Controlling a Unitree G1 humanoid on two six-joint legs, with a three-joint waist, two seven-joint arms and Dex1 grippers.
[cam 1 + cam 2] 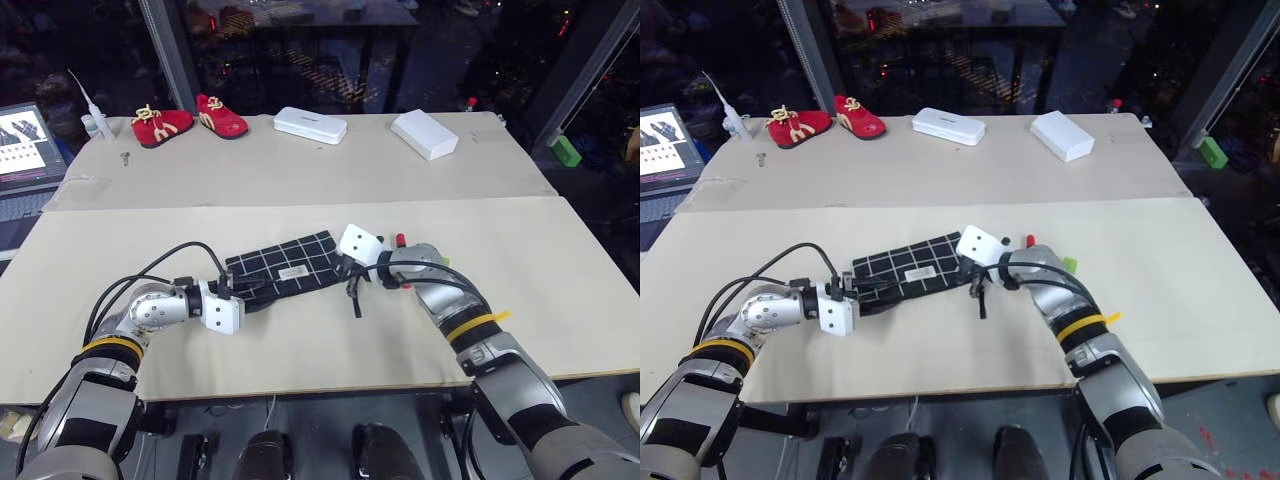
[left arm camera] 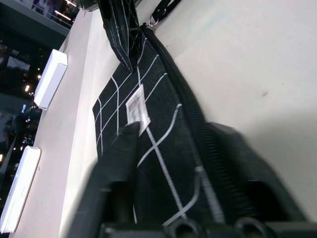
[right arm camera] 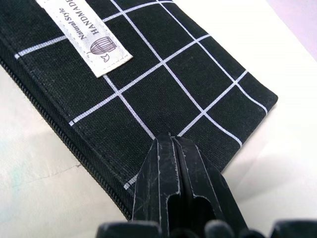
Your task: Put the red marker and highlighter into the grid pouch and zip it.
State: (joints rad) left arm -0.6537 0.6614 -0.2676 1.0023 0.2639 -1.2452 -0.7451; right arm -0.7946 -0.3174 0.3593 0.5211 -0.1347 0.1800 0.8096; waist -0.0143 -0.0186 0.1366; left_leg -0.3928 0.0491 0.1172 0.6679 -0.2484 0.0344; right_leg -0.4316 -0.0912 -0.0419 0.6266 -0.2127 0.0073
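Note:
The grid pouch lies flat on the tan table, label up, between my two grippers. My left gripper has its fingers on either side of the pouch's left end and is closing on it. Shut, my right gripper pinches the pouch's right end, which stands slightly raised. The black pull strap hangs off the zipper near that end. Behind my right hand pokes out the red tip of the red marker. A bit of the green highlighter peeks out beside the wrist; the rest is hidden.
At the back of the table stand two red toy shoes, a white case and a white box. A laptop sits at the far left. A small green block lies beyond the table's right edge.

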